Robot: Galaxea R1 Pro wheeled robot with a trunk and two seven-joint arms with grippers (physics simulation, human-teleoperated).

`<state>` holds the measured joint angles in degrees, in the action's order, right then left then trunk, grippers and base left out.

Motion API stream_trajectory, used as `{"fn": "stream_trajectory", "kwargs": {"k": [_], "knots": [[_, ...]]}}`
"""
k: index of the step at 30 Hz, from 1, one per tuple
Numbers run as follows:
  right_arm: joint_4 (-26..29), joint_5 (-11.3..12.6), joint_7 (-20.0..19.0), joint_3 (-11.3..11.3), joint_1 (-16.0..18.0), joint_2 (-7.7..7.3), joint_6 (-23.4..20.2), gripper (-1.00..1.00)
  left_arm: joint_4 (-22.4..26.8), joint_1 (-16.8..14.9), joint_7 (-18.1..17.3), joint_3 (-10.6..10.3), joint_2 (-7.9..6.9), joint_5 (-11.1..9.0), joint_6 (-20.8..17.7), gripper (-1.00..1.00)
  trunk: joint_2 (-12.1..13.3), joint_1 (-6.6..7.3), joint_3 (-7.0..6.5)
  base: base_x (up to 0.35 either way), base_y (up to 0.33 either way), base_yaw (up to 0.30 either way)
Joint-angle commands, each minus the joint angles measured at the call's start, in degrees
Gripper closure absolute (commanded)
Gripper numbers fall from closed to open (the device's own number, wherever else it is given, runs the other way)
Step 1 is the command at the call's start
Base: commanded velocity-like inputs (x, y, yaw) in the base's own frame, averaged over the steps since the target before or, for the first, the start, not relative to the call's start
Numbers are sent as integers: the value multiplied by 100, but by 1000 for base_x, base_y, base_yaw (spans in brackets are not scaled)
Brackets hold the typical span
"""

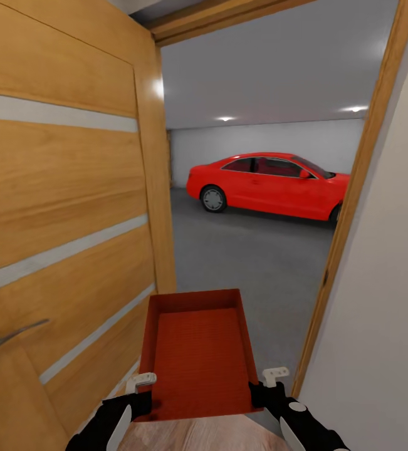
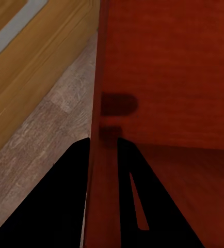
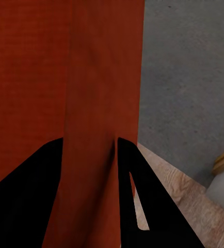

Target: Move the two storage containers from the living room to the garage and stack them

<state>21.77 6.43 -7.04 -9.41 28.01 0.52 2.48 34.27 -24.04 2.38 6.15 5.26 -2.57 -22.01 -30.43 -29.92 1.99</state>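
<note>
I hold one orange-red storage container [image 1: 197, 357] in front of me, low in the head view, its open side up and nothing in it. My left gripper [image 1: 142, 391] is shut on its left wall and my right gripper [image 1: 263, 388] on its right wall. In the left wrist view the black fingers [image 2: 65, 196] pinch the red wall [image 2: 104, 77]. The right wrist view has the fingers [image 3: 138, 191] clamped on the other wall [image 3: 101, 67]. The second container is out of view. Through the doorway lies the garage's dark grey floor [image 1: 254, 257].
An open wooden door [image 1: 59, 207] with a metal handle [image 1: 9, 338] stands close on my left. The door frame [image 1: 348, 213] and a white wall [image 1: 385, 313] are close on my right. A red car [image 1: 269, 185] is parked at the garage's far side. Wood planks [image 1: 197, 435] lie under me.
</note>
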Motion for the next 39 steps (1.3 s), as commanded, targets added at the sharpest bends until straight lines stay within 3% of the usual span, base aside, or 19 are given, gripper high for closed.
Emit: {"fn": "stream_trajectory", "kwargs": {"k": [1,27,39], "knots": [[-15,74,-183,-111,3,-8,24,100,45,-7,144,56,-104,140,118,100,-11,-3,12,99,185,0],[-15,77,-183,-105,3,-8,24,100,45,-10,148,62,-104,141,118,100,-11,-3,12,19,29,0],[-15,74,-183,-114,3,-8,22,100,45,-5,148,62,-96,141,118,100,-11,-3,12,0,0,-254]]}}
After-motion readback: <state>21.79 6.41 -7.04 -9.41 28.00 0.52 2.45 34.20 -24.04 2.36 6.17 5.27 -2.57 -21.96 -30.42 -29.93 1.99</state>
